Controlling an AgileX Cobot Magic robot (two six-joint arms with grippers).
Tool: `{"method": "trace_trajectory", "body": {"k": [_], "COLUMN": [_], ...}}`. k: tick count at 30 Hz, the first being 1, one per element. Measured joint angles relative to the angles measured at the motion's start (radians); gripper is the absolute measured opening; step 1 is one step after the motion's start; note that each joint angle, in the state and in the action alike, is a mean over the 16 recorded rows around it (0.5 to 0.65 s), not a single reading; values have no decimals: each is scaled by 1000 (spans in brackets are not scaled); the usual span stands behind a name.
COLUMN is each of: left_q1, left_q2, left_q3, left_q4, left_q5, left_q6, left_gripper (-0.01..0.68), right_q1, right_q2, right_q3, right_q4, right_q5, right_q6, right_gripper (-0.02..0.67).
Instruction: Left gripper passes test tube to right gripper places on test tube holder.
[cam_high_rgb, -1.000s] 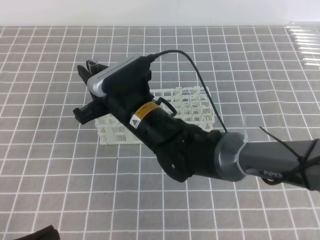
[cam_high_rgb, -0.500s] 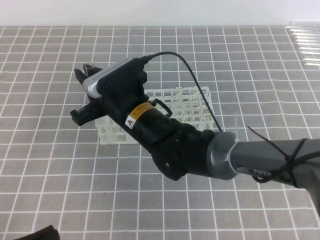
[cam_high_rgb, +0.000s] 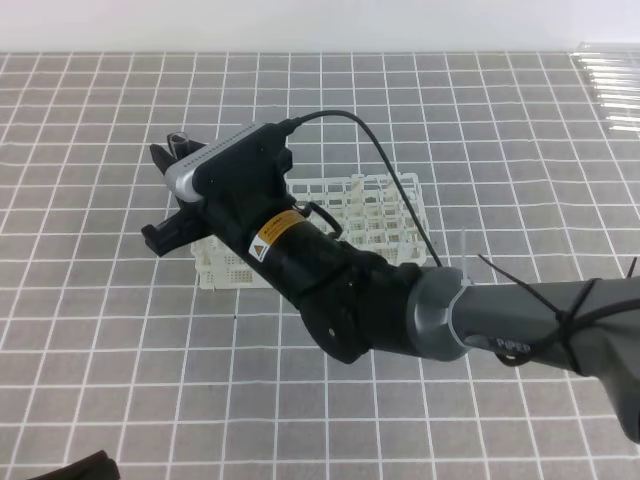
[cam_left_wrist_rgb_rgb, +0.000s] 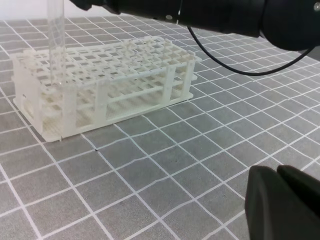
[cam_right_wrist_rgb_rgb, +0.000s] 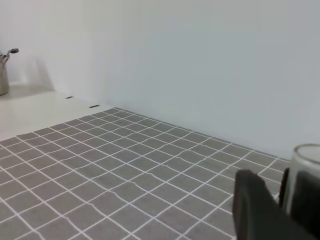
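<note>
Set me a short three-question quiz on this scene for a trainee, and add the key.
1. True or false: the test tube is lying flat.
2. Seen from the high camera, which part of the white rack is the test tube over? A) its left end B) its middle C) its right end
3. Fill in the blank: the test tube is gripped by the ___ hand.

Key:
1. False. It is held upright, with its lower end just above the rack.
2. A
3. right
</note>
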Motion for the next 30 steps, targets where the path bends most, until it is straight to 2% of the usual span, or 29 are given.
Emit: {"method": "trace_trajectory", "body": {"k": [30], "left_q1": [0], "left_q2": [0], "left_q3": [-1], "left_q4": [0], "left_q5": [0], "left_q6": [0], "left_gripper": [0], "right_q1": [-16], "right_q2": [21], "right_q3": [-26], "right_q4": [-1], "right_q5": [-2], "right_q6": [-4], "right_gripper": [8]}}
